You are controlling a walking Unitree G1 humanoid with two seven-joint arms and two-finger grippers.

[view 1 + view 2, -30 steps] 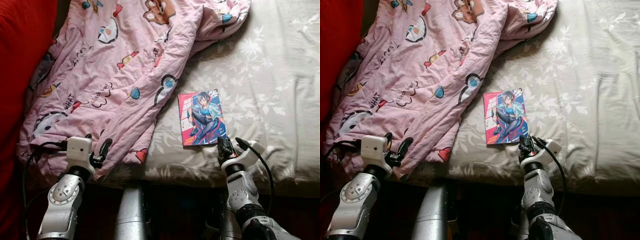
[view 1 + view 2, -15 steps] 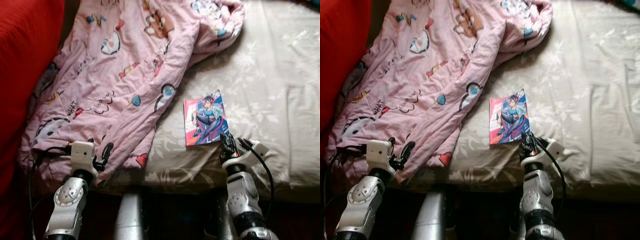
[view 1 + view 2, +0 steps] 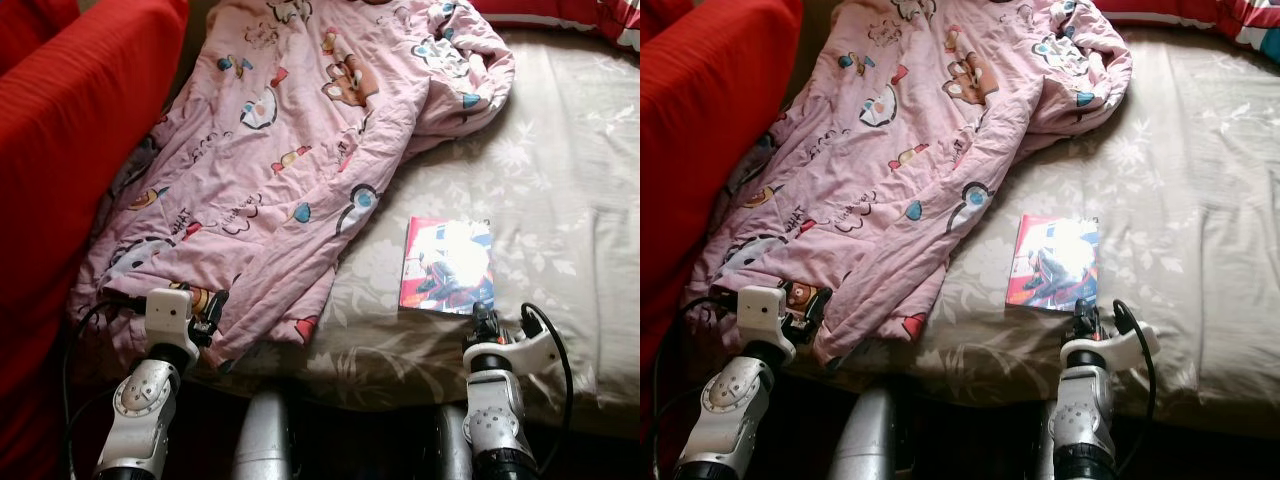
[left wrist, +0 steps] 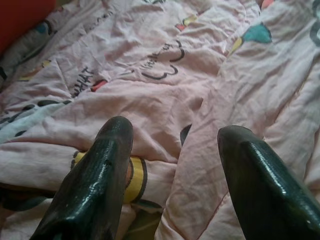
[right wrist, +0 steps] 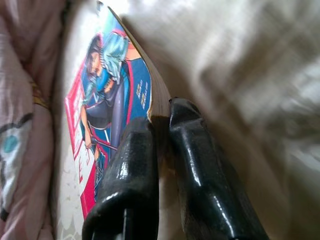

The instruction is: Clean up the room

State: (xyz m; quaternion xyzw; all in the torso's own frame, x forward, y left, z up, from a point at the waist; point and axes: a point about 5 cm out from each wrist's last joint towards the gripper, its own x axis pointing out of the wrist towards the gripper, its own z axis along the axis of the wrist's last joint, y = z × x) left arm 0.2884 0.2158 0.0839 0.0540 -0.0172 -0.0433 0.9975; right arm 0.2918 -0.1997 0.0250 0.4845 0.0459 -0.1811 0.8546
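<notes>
A book lay flat on the bed, on the floral grey-beige sheet, at about 4 o'clock from the middle of the head view. Glare washed out most of its cover there; the right wrist view showed a red-bordered cover with a blue-haired drawn figure and small print too fine to read. The right claw was at the book's near edge, at 6 o'clock from it, its two fingers nearly together and holding nothing.

A pink quilt with cartoon prints sprawled from 12 o'clock down to 8 o'clock, its edge just beside the book. Scribbled lettering ran across it; "WHAT" could be made out in the left wrist view, the rest not legible. The left claw hovered at the quilt's near hem, at 8 o'clock, its fingers spread wide with the fabric lying below them, gripping nothing. A red cushion stood at 10 o'clock, touching the quilt.
</notes>
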